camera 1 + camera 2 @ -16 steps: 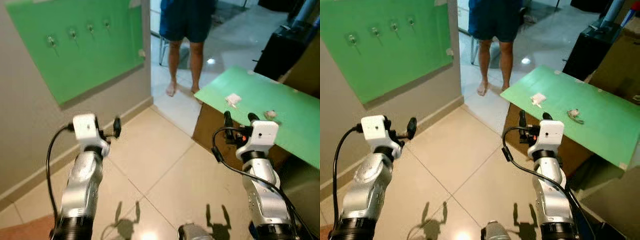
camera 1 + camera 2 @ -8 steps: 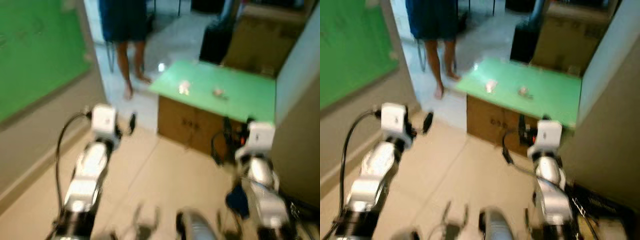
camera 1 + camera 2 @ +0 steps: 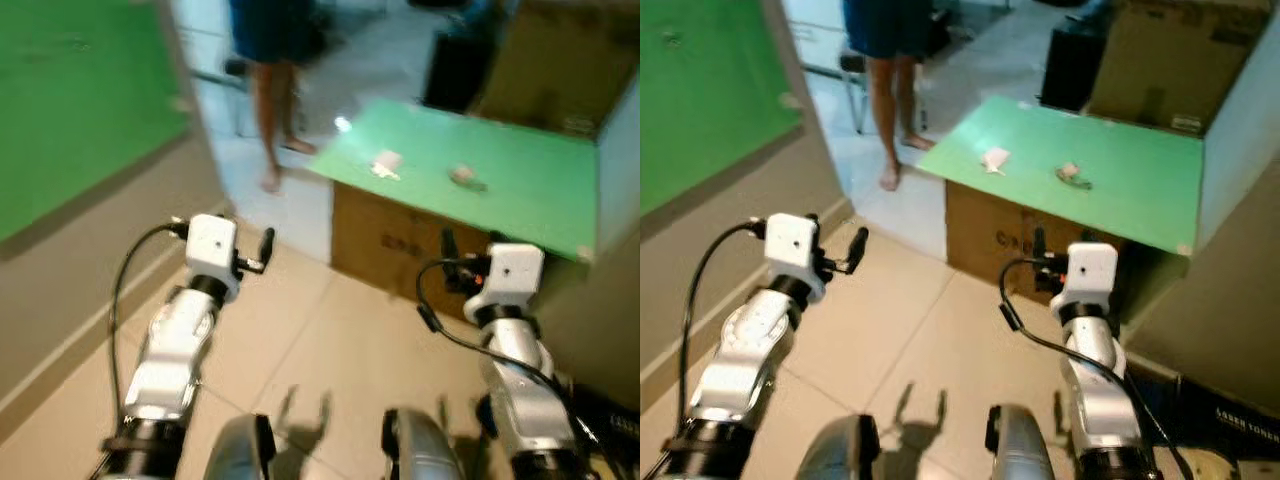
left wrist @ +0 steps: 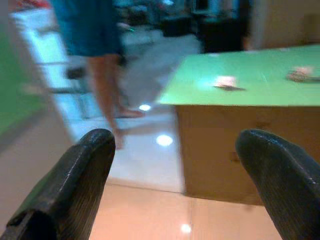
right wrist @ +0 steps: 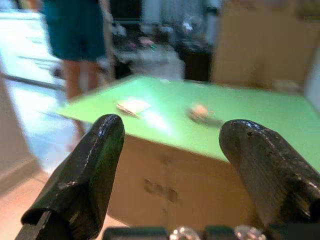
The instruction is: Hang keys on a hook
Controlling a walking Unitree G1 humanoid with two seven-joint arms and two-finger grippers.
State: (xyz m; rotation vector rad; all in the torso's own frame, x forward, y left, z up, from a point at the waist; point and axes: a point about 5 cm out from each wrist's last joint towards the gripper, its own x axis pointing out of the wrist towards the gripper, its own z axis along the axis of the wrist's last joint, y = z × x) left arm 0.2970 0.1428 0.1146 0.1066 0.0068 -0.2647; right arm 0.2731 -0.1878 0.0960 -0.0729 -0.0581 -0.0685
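Observation:
A small bunch of keys (image 3: pixel 1072 175) lies on the green tabletop (image 3: pixel 1140 200), ahead and slightly right of me; the right wrist view has the keys (image 5: pixel 200 112) between its fingers' lines, well beyond them. My right gripper (image 5: pixel 170 145) is open and empty, raised short of the table's front. My left gripper (image 4: pixel 175 165) is also open and empty, held over the floor and pointing toward the table. The green wall board (image 3: pixel 70 100) is on the left; its hooks are too blurred to make out.
A white scrap (image 3: pixel 993 158) lies on the tabletop left of the keys. A brown cardboard box (image 3: pixel 400 245) carries the top. A barefoot person (image 3: pixel 885 100) stands in the doorway behind. A large cardboard box (image 3: pixel 1160 60) and a black object (image 3: pixel 1070 65) stand beyond.
The whole picture has swung from the wall board toward the table, so the camera moved; the table now sits nearer and more central. Both grippers have moved lower and are still open.

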